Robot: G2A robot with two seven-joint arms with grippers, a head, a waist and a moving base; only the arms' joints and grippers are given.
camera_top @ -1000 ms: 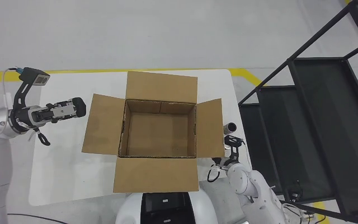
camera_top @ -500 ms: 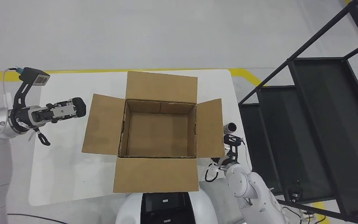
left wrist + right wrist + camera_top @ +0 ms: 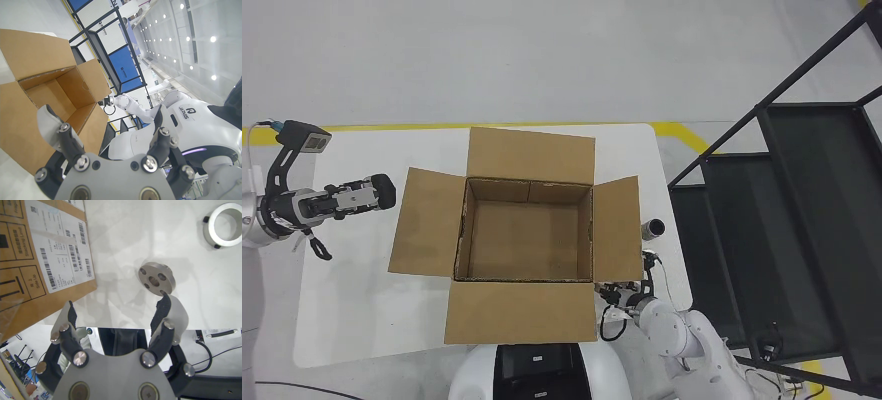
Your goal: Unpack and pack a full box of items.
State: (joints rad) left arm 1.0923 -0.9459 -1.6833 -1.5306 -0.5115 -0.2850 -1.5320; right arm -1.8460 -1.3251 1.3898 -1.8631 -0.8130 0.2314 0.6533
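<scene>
An open cardboard box (image 3: 527, 240) stands in the middle of the white table (image 3: 362, 310), flaps spread, with nothing visible inside. My left gripper (image 3: 380, 191) hovers open left of the box, its fingers (image 3: 48, 121) apart and pointing at the box (image 3: 56, 89). My right gripper (image 3: 610, 303) is low at the box's near right corner, open (image 3: 117, 306) and holding nothing. A flat metal flange disc (image 3: 156, 280) lies on the table just past one fingertip (image 3: 163, 306). A metal ring (image 3: 224, 232) stands farther off, at the table's right edge (image 3: 653, 228).
The labelled outer side wall of the box stands close beside my right gripper. A dark metal shelf rack (image 3: 802, 200) stands right of the table. A yellow floor line (image 3: 392, 127) runs behind the table. Bare table lies left of the box.
My right arm has swung toward the box's near right corner. The left arm and the box have stayed still.
</scene>
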